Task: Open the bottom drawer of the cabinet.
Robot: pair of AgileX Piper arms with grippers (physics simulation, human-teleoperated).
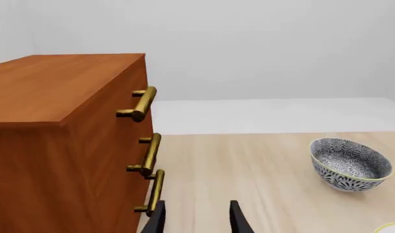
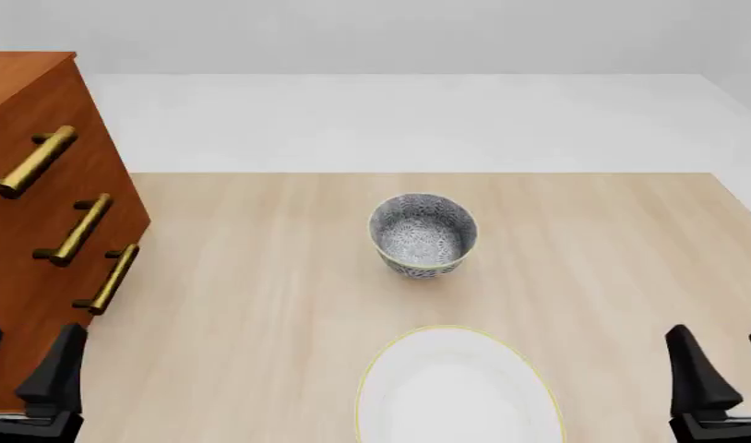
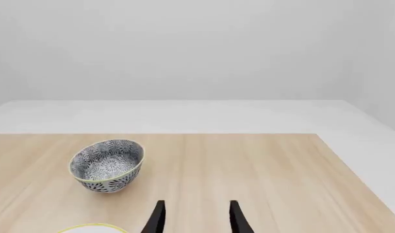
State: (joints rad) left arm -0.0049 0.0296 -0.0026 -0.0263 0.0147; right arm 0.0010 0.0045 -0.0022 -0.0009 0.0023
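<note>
- We see the cabinet [image 2: 37, 231] filling the table's [image 2: 265, 277] left side, its front facing right
- Three brass handles stick out from that front; the bottom drawer [image 1: 129, 204] handle [image 2: 110, 278] is lowest, with bare wood beside it to the right
- Our left gripper [image 2: 25, 369] sits just in front of the cabinet's near corner, fingers apart, near that handle
- The bowl [image 2: 423, 233] stands mid-table, well apart from the cabinet, leaving a wide lane between
- The plate [image 2: 456, 397] lies at the near edge, between both grippers
- Our right gripper [image 2: 721, 369] has bare table ahead, right of the bowl
</note>
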